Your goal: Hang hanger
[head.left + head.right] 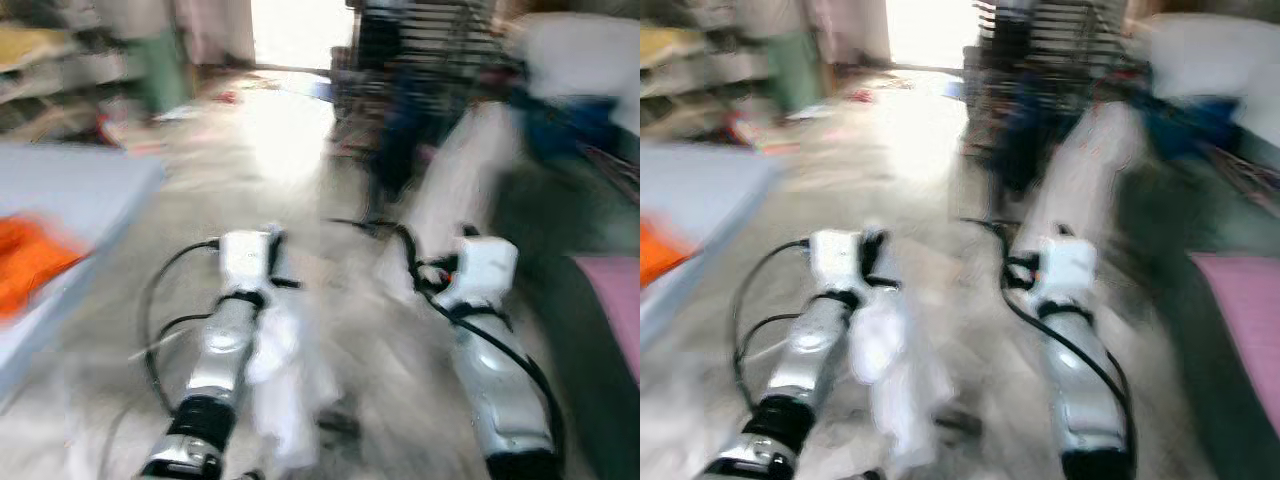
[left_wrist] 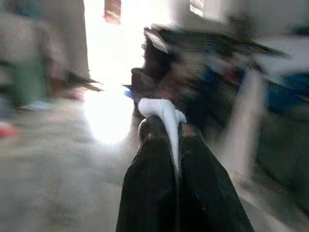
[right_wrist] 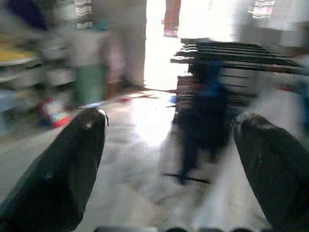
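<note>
All views are blurred by motion. My left gripper (image 2: 166,129) is shut on a white hanger (image 2: 163,110), whose end sticks out past the black fingertips. Under my left arm (image 1: 240,300) a white piece (image 1: 282,372) hangs down; I cannot tell whether it is cloth or part of the hanger. My right gripper (image 3: 171,121) is open, its two fingers (image 3: 72,159) wide apart with nothing between them. Both arms reach forward over the floor. Ahead stands a dark drying rack (image 1: 430,50) with dark blue clothing (image 3: 205,111) hanging from it.
A grey bed (image 1: 70,190) with an orange cloth (image 1: 30,260) lies at the left. At the right edge is a pink surface (image 1: 612,300). Shelves (image 1: 50,70) line the far left, a bright doorway (image 1: 300,30) is ahead, and pale floor (image 1: 290,170) runs between.
</note>
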Available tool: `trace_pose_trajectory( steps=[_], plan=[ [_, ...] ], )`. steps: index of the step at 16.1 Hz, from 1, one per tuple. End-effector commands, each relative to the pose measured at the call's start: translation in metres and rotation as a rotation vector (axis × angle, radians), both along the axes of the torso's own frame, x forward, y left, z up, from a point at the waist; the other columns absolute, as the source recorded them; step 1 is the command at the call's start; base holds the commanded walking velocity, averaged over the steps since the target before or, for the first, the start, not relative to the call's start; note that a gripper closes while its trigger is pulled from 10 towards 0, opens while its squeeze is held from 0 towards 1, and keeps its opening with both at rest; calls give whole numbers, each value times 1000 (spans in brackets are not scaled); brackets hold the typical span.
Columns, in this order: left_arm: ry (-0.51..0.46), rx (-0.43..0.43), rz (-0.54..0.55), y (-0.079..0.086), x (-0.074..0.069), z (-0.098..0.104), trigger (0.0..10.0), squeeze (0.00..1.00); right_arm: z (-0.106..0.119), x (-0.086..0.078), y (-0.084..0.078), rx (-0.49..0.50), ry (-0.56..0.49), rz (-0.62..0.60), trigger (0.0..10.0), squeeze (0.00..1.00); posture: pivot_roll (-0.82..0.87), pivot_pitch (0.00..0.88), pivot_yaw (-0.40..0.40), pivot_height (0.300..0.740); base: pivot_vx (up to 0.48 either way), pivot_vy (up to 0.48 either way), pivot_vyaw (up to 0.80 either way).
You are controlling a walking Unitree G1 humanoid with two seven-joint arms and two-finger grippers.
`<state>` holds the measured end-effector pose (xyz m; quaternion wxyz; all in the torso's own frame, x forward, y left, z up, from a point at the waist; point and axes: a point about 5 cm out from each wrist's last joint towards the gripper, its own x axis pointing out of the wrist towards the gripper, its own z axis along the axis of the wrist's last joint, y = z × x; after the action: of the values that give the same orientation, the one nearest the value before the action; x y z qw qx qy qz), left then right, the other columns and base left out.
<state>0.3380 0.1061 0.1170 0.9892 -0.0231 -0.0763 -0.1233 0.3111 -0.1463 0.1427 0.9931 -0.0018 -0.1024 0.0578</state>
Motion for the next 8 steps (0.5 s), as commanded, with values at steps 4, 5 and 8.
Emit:
trace_pose_trajectory(
  steps=[4, 5, 8],
  plan=[
    [-6, -4, 13, 7, 0, 1, 10000, 0, 0, -3, 6, 12, -6, 11, 10000, 0, 31, 51, 7, 740, 366, 0, 0],
    [-8, 0, 9, 7, 0, 1, 10000, 0, 0, -3, 6, 14, -6, 8, 10000, 0, 31, 58, 12, 740, 390, 0, 0],
    [-3, 10, 0, 8, -2, 0, 10000, 0, -1, -5, 6, 20, -2, -1, 10000, 0, 28, 71, 14, 740, 368, 0, 0]
  ],
)
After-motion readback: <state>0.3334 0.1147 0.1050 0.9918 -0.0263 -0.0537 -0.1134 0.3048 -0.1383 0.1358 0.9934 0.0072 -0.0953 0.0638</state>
